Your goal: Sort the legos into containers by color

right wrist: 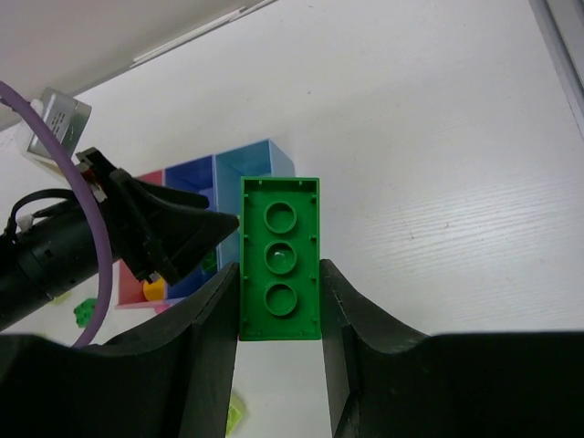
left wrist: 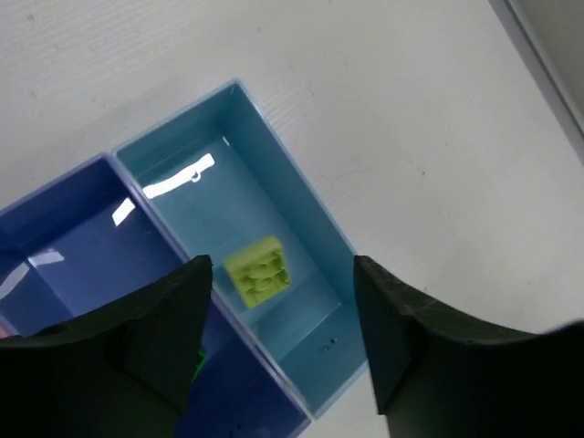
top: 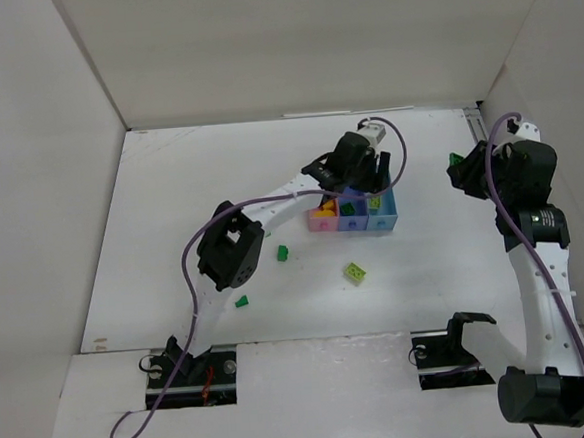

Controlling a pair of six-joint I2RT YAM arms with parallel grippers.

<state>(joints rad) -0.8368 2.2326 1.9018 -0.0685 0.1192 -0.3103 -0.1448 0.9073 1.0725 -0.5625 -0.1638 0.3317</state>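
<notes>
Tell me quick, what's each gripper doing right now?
Left gripper: open, holding nothing, over the light blue bin.
Right gripper: closed on a green lego brick.

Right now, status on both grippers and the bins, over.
Left gripper open over light blue bin, lime brick inside. Right gripper shut on green brick, right of bins. Left arm overhangs bins.

A robot lab test cell — white table (top: 170, 187) boxed by bare white panels (top: 290, 49) at nine, twelve and three o'clock.

Lime lego (left wrist: 258, 270) in light-blue bin (left wrist: 274, 205), green lego (right wrist: 279, 259) held upright
</notes>
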